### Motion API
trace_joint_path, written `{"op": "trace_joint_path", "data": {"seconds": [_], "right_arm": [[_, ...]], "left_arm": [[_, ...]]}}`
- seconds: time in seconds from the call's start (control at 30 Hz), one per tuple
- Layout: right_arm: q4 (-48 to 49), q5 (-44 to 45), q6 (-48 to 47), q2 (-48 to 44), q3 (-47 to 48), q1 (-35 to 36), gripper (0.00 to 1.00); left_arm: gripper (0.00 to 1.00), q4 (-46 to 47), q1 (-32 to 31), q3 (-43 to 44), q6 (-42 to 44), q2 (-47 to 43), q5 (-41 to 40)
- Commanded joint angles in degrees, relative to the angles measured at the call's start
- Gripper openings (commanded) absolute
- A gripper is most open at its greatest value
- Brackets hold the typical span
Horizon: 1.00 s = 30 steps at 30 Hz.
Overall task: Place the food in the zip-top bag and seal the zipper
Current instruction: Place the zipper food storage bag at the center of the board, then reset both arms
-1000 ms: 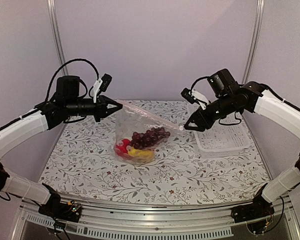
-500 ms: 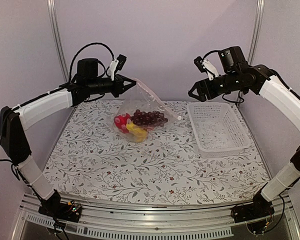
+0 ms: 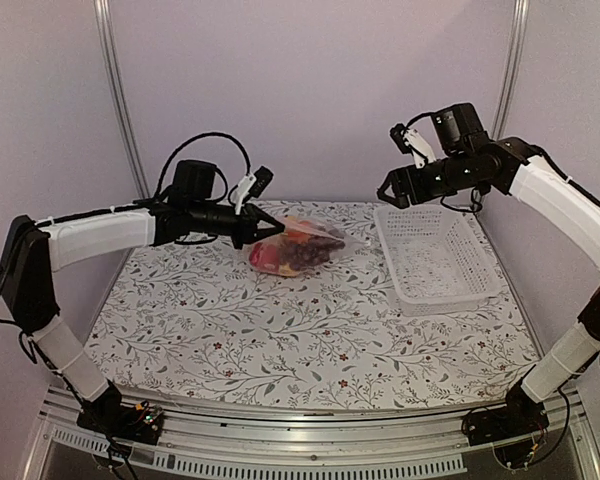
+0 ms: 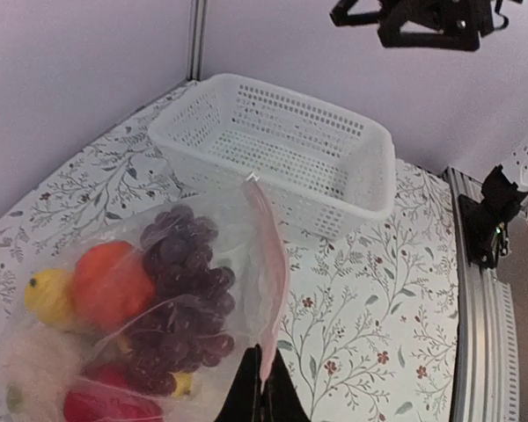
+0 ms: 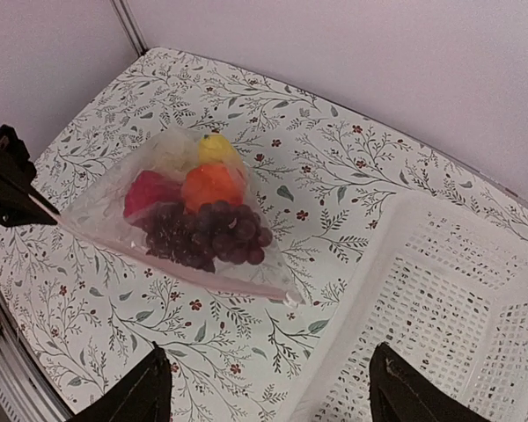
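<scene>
Judging from how things lie, you have the filling step done: the zip-top bag (image 5: 114, 207) hangs from your left gripper above the table (image 3: 280, 340) toward the far edge, left of the white basket (image 3: 445, 297), and the food shows through the plastic. You can pick out the grape bunch (image 5: 207, 233), the orange ball (image 5: 211, 185), the small yellow round piece (image 5: 213, 147), the cream-white lump (image 5: 172, 151) and the red piece (image 5: 150, 192); the long yellow one is hard to make out under the rest. No piece lies loose on the table or in the basket. Your left gripper (image 4: 262, 387) is pinched on one end of the bag's mouth edge, where the zipper (image 5: 176, 264) runs as a thin pinkish strip. Your right gripper (image 3: 388, 195) hangs above the basket, well apart from the bag, its fingers spread and holding nothing. The strip looks flat and straight along its length, but you cannot tell from these views whether it is pressed shut all the way. What is probably left is checking the seal, running the strip closed if it gaps, then letting go.
</scene>
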Motion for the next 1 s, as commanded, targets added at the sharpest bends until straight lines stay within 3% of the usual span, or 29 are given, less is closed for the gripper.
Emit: {"op": "trace_joint_path", "data": {"seconds": [0.0,0.07,0.13,0.27,0.3,0.33,0.37,0.53,0.77,0.97], "right_arm": [[1.86,-1.39,2.03,-0.49,-1.23,-0.09,0.76],[2.12,-1.53,2.29,-0.48,-1.35,-0.12,0.76],[2.63,-1.27,2.56,-0.61,-1.58,-0.13,0.77],[4.13,0.91,4.0,-1.29,-2.56,-0.09,0.85],[4.62,1.86,4.43,-1.49,-2.6,-0.08,0.9],[5.06,2.68,5.01,-1.59,-2.54,-0.2,0.95],[5.58,3.67,5.45,-2.02,-2.41,-0.34,0.98],[10.27,6.7,10.63,-3.88,-2.74,-2.22,0.99],[14.05,25.28,12.99,-4.96,2.1,-2.59,0.99],[20.09,30.77,6.24,-8.32,4.21,-2.59,0.99]], "left_arm": [[0.0,-7.33,-6.45,-8.02,3.39,-6.25,2.35],[0.0,-8.22,-8.0,-11.8,2.15,-9.43,2.28],[0.07,-9.06,-8.87,-14.81,0.8,-13.04,1.53],[0.55,-12.04,-9.46,-16.25,-0.85,-19.66,-3.94],[0.72,-12.86,-9.42,-15.66,-0.94,-20.98,-6.28],[0.83,-13.87,-9.39,-14.79,-0.87,-22.02,-8.87],[0.88,-14.67,-9.23,-13.66,-0.6,-22.79,-10.79],[0.99,-15.43,-7.86,-6.06,-4.35,-21.45,-27.91],[1.0,-21.29,-5.39,14.96,-13.16,-12.75,-50.34],[1.0,-22.87,-2.38,22.98,-17.49,-11.06,-53.84]]}}
